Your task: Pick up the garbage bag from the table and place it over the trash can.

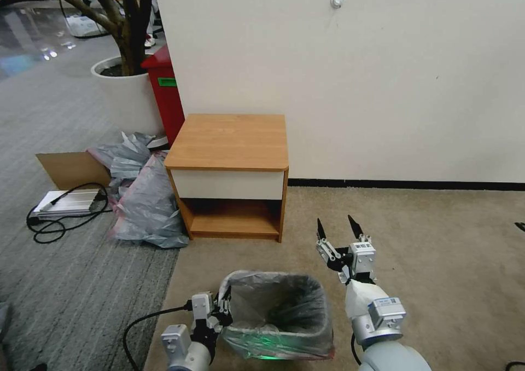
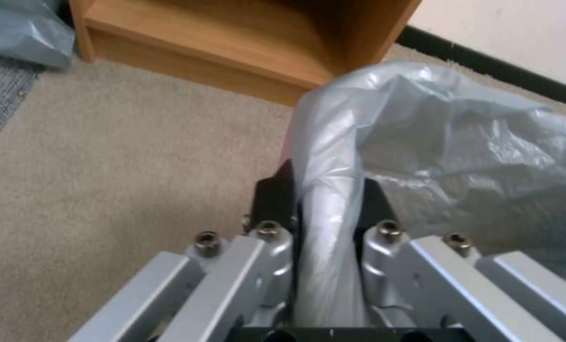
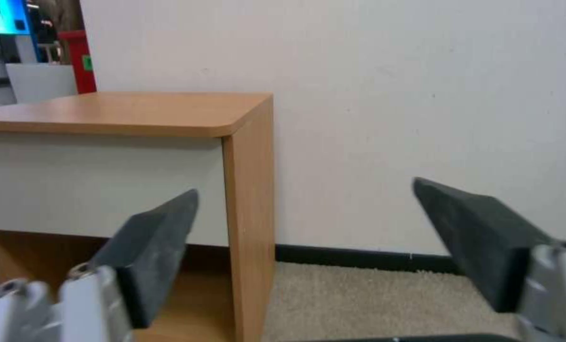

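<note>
The garbage bag (image 1: 279, 305), crinkly grey plastic, lines the trash can (image 1: 268, 354) on the carpet in front of me and folds over its rim. My left gripper (image 1: 225, 305) is at the can's left rim, shut on a fold of the garbage bag (image 2: 435, 133) that runs between its black fingers (image 2: 273, 194). My right gripper (image 1: 338, 230) stands open, raised to the right of and beyond the can, holding nothing. The wooden table (image 1: 229, 138) stands against the wall behind the can with a bare top. The right wrist view looks past the right gripper (image 3: 305, 190) at the table (image 3: 125, 109).
A lumpy heap of grey-pink bags (image 1: 142, 196) lies left of the table, with a cardboard sheet (image 1: 71, 168) and a cabled flat white device (image 1: 68, 201) beyond. A red box (image 1: 164, 92) and a white planter (image 1: 123, 94) stand farther back. Open beige carpet lies to the right.
</note>
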You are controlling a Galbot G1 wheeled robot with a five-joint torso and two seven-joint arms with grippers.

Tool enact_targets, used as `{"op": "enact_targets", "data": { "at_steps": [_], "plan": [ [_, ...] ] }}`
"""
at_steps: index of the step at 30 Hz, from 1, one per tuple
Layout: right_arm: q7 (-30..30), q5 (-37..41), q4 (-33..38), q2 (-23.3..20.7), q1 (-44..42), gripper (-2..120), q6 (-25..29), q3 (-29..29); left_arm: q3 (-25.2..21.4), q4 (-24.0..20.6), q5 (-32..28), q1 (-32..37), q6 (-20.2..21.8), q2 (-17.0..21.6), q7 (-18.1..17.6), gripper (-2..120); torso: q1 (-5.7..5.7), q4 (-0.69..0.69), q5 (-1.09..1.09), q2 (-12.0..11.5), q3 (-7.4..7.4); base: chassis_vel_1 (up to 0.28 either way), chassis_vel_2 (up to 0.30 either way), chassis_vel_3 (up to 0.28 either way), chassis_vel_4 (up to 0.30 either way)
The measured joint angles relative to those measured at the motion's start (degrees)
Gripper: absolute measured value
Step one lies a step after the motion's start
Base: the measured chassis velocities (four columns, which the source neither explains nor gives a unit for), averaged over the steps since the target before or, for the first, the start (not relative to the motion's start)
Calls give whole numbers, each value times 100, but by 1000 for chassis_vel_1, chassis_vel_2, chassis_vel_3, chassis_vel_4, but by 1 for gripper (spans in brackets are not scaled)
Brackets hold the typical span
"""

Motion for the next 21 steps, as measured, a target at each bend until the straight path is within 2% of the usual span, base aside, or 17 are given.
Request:
{"op": "enact_targets", "data": {
  "at_steps": [3, 4, 7, 8, 11, 12, 14, 16, 17, 19, 20, 21],
  "plan": [
    [4, 16, 5, -13, 13, 99, -18, 5, -37, 0, 36, 2, 8, 9, 0, 28, 0, 0, 0, 0, 0, 0, 0, 0, 0],
    [4, 16, 5, -13, 13, 99, -18, 5, -37, 0, 36, 2, 8, 9, 0, 28, 0, 0, 0, 0, 0, 0, 0, 0, 0],
    [8, 33, 10, -14, 25, 100, -35, -3, -113, -21, 89, 39, 10, 41, 11, 43, 0, 0, 1, 0, 0, 0, 0, 0, 0],
    [8, 33, 10, -14, 25, 100, -35, -3, -113, -21, 89, 39, 10, 41, 11, 43, 0, 0, 1, 0, 0, 0, 0, 0, 0],
    [18, 40, 21, -9, 20, 100, -41, -19, -151, -125, 187, 94, 4, 71, 14, 57, 0, 0, 1, 0, 0, 0, 0, 0, 0],
    [18, 40, 21, -9, 20, 100, -41, -19, -151, -125, 187, 94, 4, 71, 14, 57, 0, 0, 1, 0, 0, 0, 0, 0, 0],
    [26, 46, 41, -2, 0, 100, -42, -21, -178, -293, 281, 154, -16, 93, 15, 69, 0, 0, 0, 0, 0, 0, 0, 0, 0],
    [29, 51, 51, 2, -15, 100, -42, -20, -198, -366, 311, 181, -26, 99, 16, 72, 0, 0, 0, 0, 0, 0, 0, 0, 0],
    [31, 75, 61, 10, -44, 100, -38, -9, -236, -489, 357, 226, -63, 107, 20, 77, 0, 0, 0, 0, 0, 0, 0, 0, 0],
    [37, 183, 67, 24, -155, 100, 82, 76, -415, -748, 568, 335, -241, 127, 68, 88, 0, 0, 0, 0, 0, 0, 0, 0, 0],
    [37, 183, 67, 24, -155, 100, 82, 76, -415, -748, 568, 335, -241, 127, 68, 88, 0, 0, 0, 0, 0, 0, 0, 0, 0],
    [35, 211, 58, 26, -214, 100, 196, 153, -557, -866, 759, 399, -387, 135, 106, 93, 0, -1, 1, 0, 0, 0, 0, 0, 0]
  ]
}}
